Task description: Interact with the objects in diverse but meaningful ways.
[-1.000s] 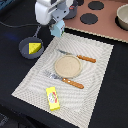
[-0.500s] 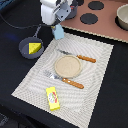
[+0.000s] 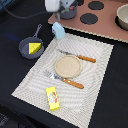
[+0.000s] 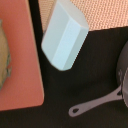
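Dark bench, smooth and matte. On it a pale woven placemat with fine ribbed stripes, rectangular, set at a slant.

At the mat's far corner toward the exterior view's left: pale white-blue milk carton, boxy with a wedge-shaped gable top, upright. In the wrist view the same carton seen from above, flat faces meeting along 2 soft creases, partly over the mat's textured weave.

Just off the mat to the exterior view's left: dark grey frying pan, round and shallow, thin straight handle ending in a small loop. Inside it a yellow cheese wedge, triangular.

Mid-mat: round tan plate, flat, matte. On either side of it 2 utensils with orange handles, 1 beyond and 1 nearer, metal ends grey.

Near the mat's front edge: yellow rectangular box, lying flat, with a small red-and-white print.

Beyond the mat: salmon-pink stove top with round black burners; cream-white pot at its right edge in the exterior view.

End effector above the carton, blurred at the frame's top; open.
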{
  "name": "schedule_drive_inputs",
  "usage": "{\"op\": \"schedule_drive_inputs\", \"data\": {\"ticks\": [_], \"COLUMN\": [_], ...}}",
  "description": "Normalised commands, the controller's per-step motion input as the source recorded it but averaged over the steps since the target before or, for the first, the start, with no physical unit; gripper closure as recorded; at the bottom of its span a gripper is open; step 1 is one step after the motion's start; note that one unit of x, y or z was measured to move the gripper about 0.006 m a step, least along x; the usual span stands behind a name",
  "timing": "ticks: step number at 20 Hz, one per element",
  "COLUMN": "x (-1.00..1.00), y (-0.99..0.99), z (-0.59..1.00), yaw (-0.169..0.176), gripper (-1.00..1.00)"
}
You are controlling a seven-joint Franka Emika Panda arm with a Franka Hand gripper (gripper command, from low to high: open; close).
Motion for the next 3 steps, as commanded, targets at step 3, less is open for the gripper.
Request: {"op": "schedule_drive_inputs", "data": {"ticks": [3], "x": [-0.14], "y": [0.24], "z": [0.00], "yaw": [0.013], "gripper": [-1.00]}}
